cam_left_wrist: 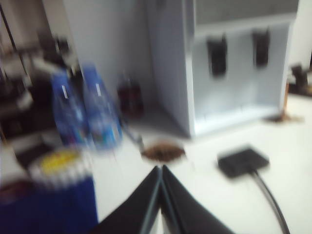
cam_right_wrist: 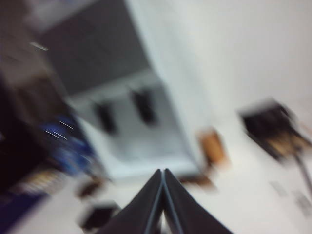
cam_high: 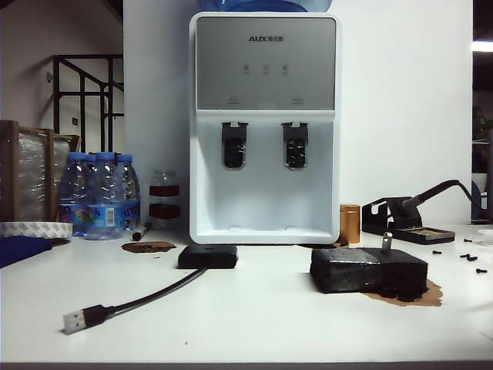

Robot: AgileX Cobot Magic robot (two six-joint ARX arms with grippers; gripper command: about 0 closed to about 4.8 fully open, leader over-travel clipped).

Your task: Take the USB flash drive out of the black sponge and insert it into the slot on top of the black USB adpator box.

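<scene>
Both clenched, empty and off the counter [cam_high: 254,316], left end effector [cam_left_wrist: 161,168] and right end effector [cam_right_wrist: 163,171] risk tipping the USB flash drive [cam_high: 387,240] standing upright in the black sponge [cam_high: 368,270], well apart from the black USB adpator box [cam_high: 208,256], if not released first.

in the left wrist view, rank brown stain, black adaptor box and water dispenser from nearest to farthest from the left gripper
From the shut left gripper:
1. brown stain, on the table just past the tips.
2. black USB adpator box, off to one side.
3. water dispenser, at the back.
</scene>
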